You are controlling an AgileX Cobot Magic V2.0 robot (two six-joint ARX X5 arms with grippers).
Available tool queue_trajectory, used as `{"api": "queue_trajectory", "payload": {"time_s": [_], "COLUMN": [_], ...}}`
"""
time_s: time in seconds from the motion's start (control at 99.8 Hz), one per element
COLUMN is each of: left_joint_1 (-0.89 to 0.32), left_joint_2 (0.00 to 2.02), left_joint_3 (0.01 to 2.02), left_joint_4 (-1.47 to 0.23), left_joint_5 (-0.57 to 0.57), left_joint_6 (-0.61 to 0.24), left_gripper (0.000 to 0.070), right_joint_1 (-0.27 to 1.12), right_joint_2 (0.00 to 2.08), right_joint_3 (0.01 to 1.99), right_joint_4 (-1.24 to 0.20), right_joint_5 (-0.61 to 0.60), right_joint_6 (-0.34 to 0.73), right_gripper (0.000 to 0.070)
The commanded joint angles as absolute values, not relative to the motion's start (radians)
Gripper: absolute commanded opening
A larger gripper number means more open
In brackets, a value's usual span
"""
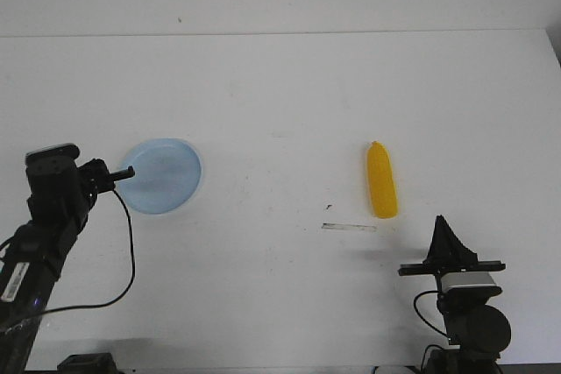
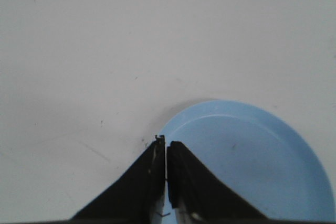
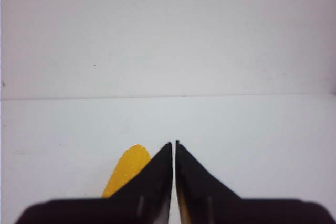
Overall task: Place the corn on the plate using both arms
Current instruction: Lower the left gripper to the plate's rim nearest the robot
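Front view shows the corn (image 1: 381, 180) lying on the surface just ahead of the clenched, empty right end effector (image 1: 441, 222), looking smooth, stiff, light and probably slippery, so its thick middle suits gripping.

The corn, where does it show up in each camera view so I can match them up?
Front view: the corn lies right of centre on the white table, beyond the right claw.
Left wrist view: not in it; only the plate shows.
Right wrist view: its yellow end peeks out beside the shut claw.
Shared landmark: the white table, seen in all three.
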State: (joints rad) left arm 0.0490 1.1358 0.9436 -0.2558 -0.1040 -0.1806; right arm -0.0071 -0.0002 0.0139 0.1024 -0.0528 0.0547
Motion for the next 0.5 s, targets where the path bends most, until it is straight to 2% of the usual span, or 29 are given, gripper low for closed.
{"api": "queue_trajectory", "payload": {"time_s": [0.0, 0.06, 0.24, 0.491], "left_joint_1": [0.08, 0.115, 0.224, 0.296], "left_joint_2": [1.196, 1.248, 1.434, 1.617], "left_joint_3": [1.001, 1.045, 1.208, 1.308], "left_joint_4": [-0.293, -0.35, -0.534, -0.657], "left_joint_5": [-0.098, -0.059, 0.166, 0.326], "left_joint_6": [-0.216, -0.225, -0.226, -0.229], "left_gripper": [0.0001, 0.0001, 0.0001, 0.0003], "right_joint_1": [-0.006, -0.006, -0.006, -0.006], "right_joint_2": [0.001, 0.001, 0.001, 0.001], "right_joint_3": [0.013, 0.013, 0.013, 0.013], "right_joint_4": [0.112, 0.112, 0.112, 0.112], "right_joint_5": [-0.052, -0.052, -0.052, -0.052], "right_joint_6": [0.047, 0.047, 0.047, 0.047], "right_gripper": [0.0014, 0.0014, 0.0014, 0.0014]}}
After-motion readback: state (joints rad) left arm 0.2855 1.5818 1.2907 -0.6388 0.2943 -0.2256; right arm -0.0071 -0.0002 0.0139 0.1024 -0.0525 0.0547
